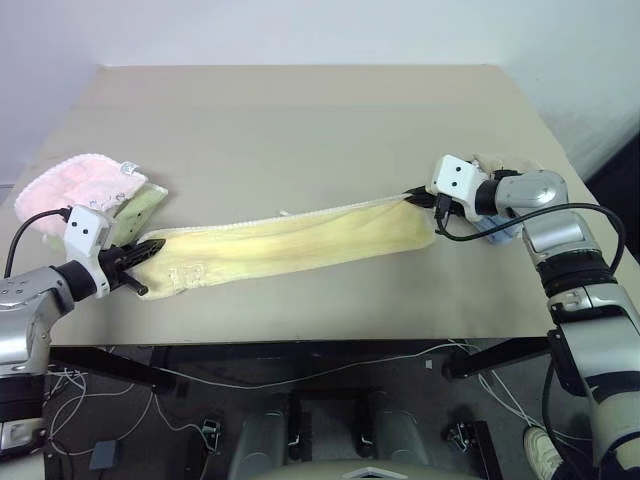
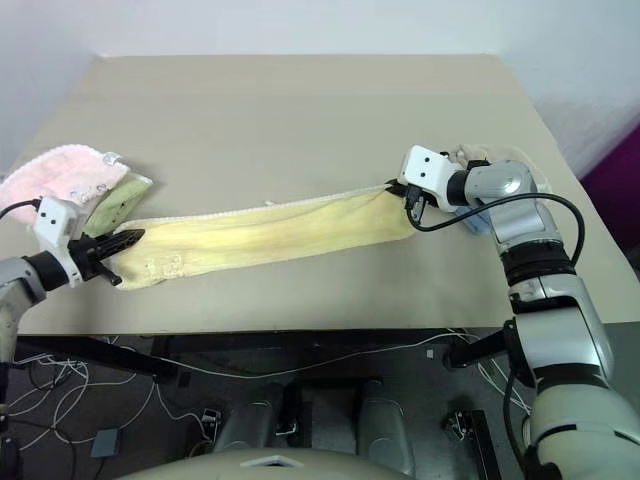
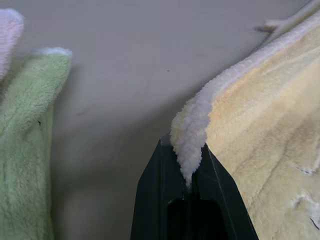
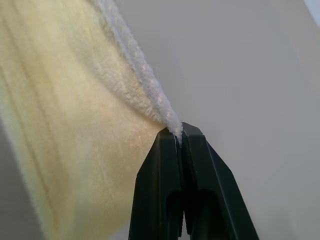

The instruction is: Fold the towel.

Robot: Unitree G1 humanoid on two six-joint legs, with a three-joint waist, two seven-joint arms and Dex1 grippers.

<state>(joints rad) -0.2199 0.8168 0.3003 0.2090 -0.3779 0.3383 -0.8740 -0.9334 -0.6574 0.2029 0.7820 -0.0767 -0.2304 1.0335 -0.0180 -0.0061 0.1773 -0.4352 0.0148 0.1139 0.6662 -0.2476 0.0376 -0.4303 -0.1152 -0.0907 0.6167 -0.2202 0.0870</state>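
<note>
Left of the towel (image 1: 290, 243), a pink cloth (image 1: 60, 186) and a green cloth (image 1: 138, 205) lie on the table (image 1: 300, 120). The left gripper (image 1: 150, 246) pinches the towel's left corner. The towel stretches across the table's near half. The right gripper (image 1: 413, 196) clamps its right corner.

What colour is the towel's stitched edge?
Whitish, along the pale yellow towel; clearest in the right wrist view.

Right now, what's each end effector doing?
Left end effector: closed on the yellow towel's edge.
Right end effector: closed on the towel's other end.
</note>
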